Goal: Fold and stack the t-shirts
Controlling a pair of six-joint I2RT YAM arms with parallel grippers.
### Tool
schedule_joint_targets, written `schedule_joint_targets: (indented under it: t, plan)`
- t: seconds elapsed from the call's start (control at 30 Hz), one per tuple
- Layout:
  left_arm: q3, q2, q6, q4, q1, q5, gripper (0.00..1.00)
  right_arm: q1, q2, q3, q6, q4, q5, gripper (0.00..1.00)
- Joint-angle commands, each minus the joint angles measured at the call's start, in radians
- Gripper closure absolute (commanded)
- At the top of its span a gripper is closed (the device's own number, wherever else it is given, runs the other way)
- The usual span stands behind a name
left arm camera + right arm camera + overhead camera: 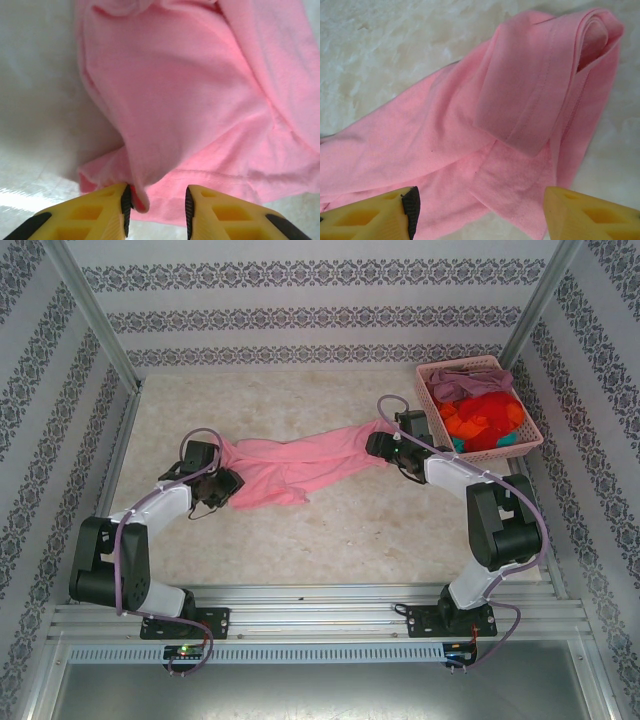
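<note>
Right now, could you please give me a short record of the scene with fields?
Pink shirt: unfolded, bunched, stretched across the table between both grippers
Left gripper: jaws apart, shirt hem between them
Right gripper: open wide at the shirt's right end
Basket: far right corner, holds mauve cloth, orange-red cloth, teal cloth
Folding: not yet done

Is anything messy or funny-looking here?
Yes. The pink t-shirt lies twisted and bunched in a long strip across the table, not spread flat. In the basket, the other shirts sit in a jumbled heap, with a mauve shirt crumpled on top.
</note>
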Motion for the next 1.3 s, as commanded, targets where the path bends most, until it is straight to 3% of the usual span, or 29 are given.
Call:
schedule_joint_targets:
  t: [0.0,0.33,0.53,0.87,1.07,1.27]
  plan:
    - [0.037,0.008,-0.016,0.036,-0.016,0.028,0.66,0.007,-0.016,-0.002,0.01,0.01,-0.004,0.34]
    - [0.053,0.029,-0.033,0.062,-0.02,0.057,0.69,0.009,-0.022,-0.011,0.011,0.009,0.002,0.34]
    - [0.035,-0.015,-0.023,0.025,-0.029,0.034,0.65,0.009,-0.023,-0.011,0.009,0.01,0.008,0.34]
    - [0.03,0.004,-0.022,0.086,-0.03,0.159,0.67,0.012,-0.007,-0.004,0.017,0.014,-0.003,0.34]
    - [0.06,-0.003,0.046,-0.017,-0.029,0.04,0.65,0.013,-0.013,-0.011,0.017,0.014,-0.005,0.34]
    - [0.023,-0.116,0.179,-0.144,-0.029,-0.133,0.64,0.01,-0.018,-0.018,0.012,0.009,0.004,0.34]
